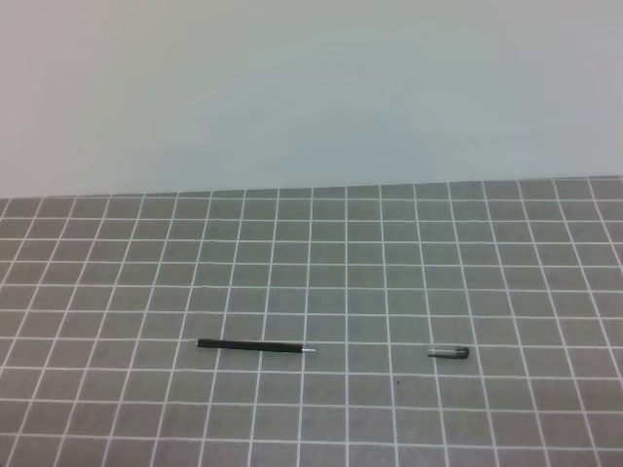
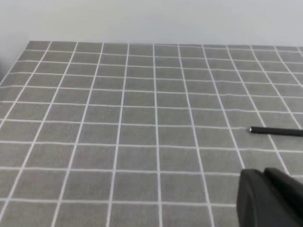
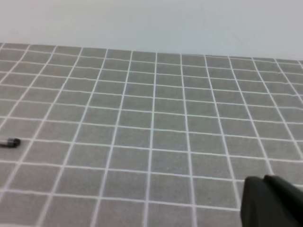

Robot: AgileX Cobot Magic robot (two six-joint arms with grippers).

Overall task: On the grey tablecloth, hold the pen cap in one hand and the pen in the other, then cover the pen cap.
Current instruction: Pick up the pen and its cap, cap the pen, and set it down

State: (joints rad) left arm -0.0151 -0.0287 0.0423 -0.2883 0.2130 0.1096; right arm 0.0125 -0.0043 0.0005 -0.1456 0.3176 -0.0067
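The black pen (image 1: 255,346) lies flat on the grey tablecloth (image 1: 311,263), silvery tip pointing right. To its right, about three squares away, lies the small pen cap (image 1: 450,353). Neither gripper shows in the exterior high view. In the left wrist view the pen's blunt end (image 2: 277,132) enters from the right edge, and my left gripper (image 2: 267,196) sits at the bottom right, fingers together, holding nothing. In the right wrist view the pen cap (image 3: 10,143) lies at the far left edge, and my right gripper (image 3: 270,201) is at the bottom right, shut and empty.
The gridded cloth covers the whole table surface up to a plain pale wall (image 1: 311,88) at the back. Nothing else lies on the cloth in any view.
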